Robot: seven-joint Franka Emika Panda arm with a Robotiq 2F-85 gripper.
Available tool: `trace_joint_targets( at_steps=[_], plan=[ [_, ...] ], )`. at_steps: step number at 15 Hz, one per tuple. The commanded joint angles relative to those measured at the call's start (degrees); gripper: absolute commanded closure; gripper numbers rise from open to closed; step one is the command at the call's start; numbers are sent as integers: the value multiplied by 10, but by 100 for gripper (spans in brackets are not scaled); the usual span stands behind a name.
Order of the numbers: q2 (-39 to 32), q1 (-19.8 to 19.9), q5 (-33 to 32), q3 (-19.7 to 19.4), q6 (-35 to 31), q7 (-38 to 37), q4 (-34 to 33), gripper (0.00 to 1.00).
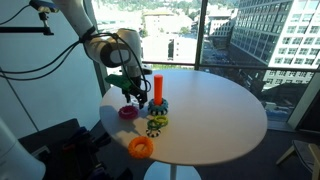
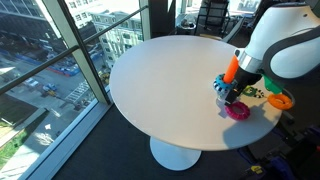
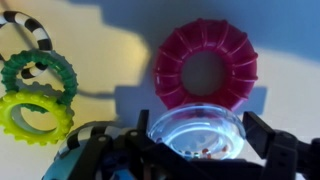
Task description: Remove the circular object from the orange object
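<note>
The orange peg [image 1: 157, 87] stands upright on its blue base [image 1: 159, 105], with no ring showing on its shaft; it also shows in an exterior view [image 2: 231, 68]. The green gear-rimmed ring [image 3: 38, 73] lies flat on the table, overlapping a yellow ring [image 3: 34, 116]. My gripper [image 3: 205, 135] hangs just beside the peg, above a magenta ring [image 3: 205, 68]. Its fingers sit on either side of a clear, glassy round object [image 3: 195, 132], which appears held between them. The gripper shows in both exterior views [image 1: 131, 92] [image 2: 236, 94].
The round white table [image 1: 215, 110] stands next to floor-to-ceiling windows [image 2: 60, 60]. An orange ring [image 1: 140, 147] lies near the table's edge. A black-and-white striped ring [image 3: 30, 25] lies by the green and yellow rings [image 1: 156, 124]. The magenta ring [image 1: 128, 112] lies under the gripper.
</note>
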State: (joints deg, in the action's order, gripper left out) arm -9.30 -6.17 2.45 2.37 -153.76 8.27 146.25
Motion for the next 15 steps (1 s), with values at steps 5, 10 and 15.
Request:
trace_joint_targets(
  at_steps=[5, 10, 15],
  plan=[
    [-17, 8, -26, 6, 2, -20, -7, 33],
    [-16, 8, -22, 8, 4, -17, -7, 0],
    [7, 18, 5, 23, 45, 11, -6, 0]
  ],
)
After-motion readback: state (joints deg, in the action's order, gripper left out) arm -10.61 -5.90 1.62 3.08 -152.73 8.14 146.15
